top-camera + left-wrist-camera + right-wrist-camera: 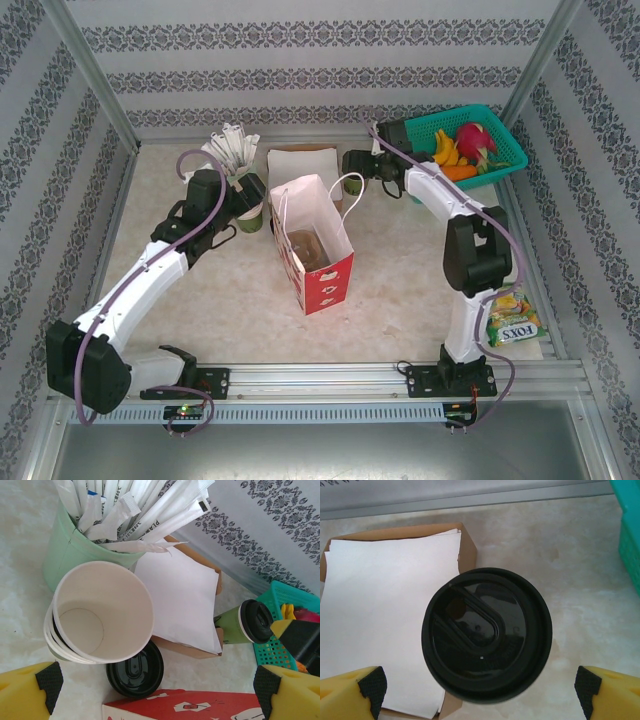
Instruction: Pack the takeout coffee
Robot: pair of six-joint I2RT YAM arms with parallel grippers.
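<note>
Can't make out takeout coffee [229, 626] body under lid [486, 635] from right wrist cam; right tool [480, 692] spread wide, gripping nothing. Left tool [155, 687] spread too, tips cropped btm.

In the right wrist view, the takeout coffee [486, 636] sits between the right gripper's fingers [351, 694]. Its black lid hides the cup body beneath, and also part of the paper-lined cardboard tray [390, 600], which runs off the left edge. Both fingers are cut by the bottom edge.

The left gripper's fingers [25, 692] are cropped likewise. Between them the red-flowered paper bag [190, 707] shows part of its printed side. Beyond the fingers, the stack of cups [100, 615] covers part of a loose black lid [137, 672]. The print on the wrapped sticks [130, 510] is only partly readable.
</note>
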